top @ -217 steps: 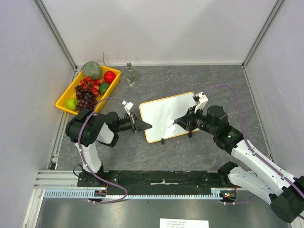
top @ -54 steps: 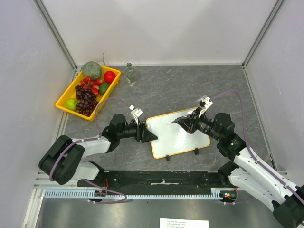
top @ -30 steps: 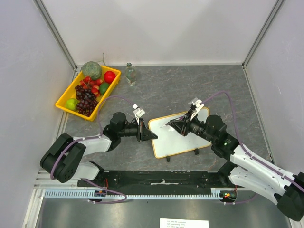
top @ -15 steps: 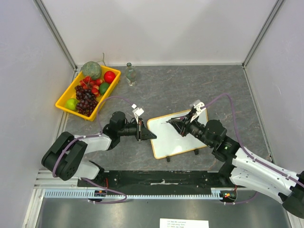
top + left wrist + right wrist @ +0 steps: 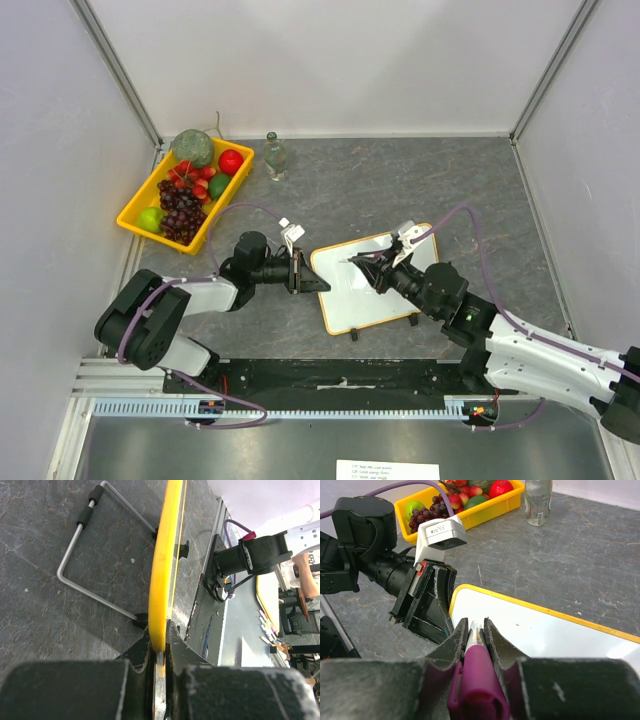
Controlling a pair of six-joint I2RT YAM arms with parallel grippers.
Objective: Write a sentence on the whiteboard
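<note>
The whiteboard [image 5: 362, 300] — a smooth white sheet in a thin yellow frame with rounded corners — sits near the middle of the grey, stone-patterned tabletop [image 5: 400, 180], slightly toward the near edge. The left gripper [image 5: 316, 284] is clenched on its left frame edge; the right gripper [image 5: 361, 264] grasps a purple marker [image 5: 479, 672], tip over the board's far-left corner. Print on the white camera housing [image 5: 440, 531] is too small to read.

My left arm [image 5: 195, 297] and right arm [image 5: 545, 352] wore glossy white shells between fat black cylindrical joints [image 5: 250, 262]. A thin purple cable [image 5: 370, 494] looped off each. A small white camera box [image 5: 441, 532] sat on each wrist. My black wedge-shaped fingers [image 5: 501, 649] had rough, scuffed edges.
</note>
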